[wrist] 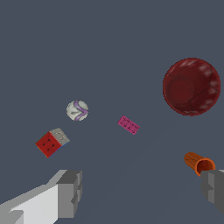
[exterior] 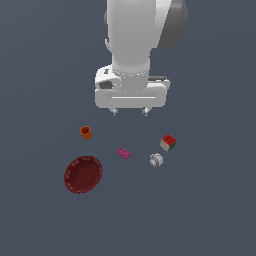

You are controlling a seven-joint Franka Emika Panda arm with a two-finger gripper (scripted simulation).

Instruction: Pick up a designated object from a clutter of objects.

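Gripper point(exterior: 130, 113) hanging wide and empty above the floor point(exterior: 210, 210), the white-purple ball point(exterior: 156, 160) lying at the cube's point(exterior: 168, 142) seven o'clock, apart from it.

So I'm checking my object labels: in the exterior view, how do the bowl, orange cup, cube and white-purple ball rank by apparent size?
1. Dark red bowl, largest by far.
2. Red-green-white cube.
3. White-purple ball and orange cup look about alike; I won't rank them.

The open gripper hangs above them all.
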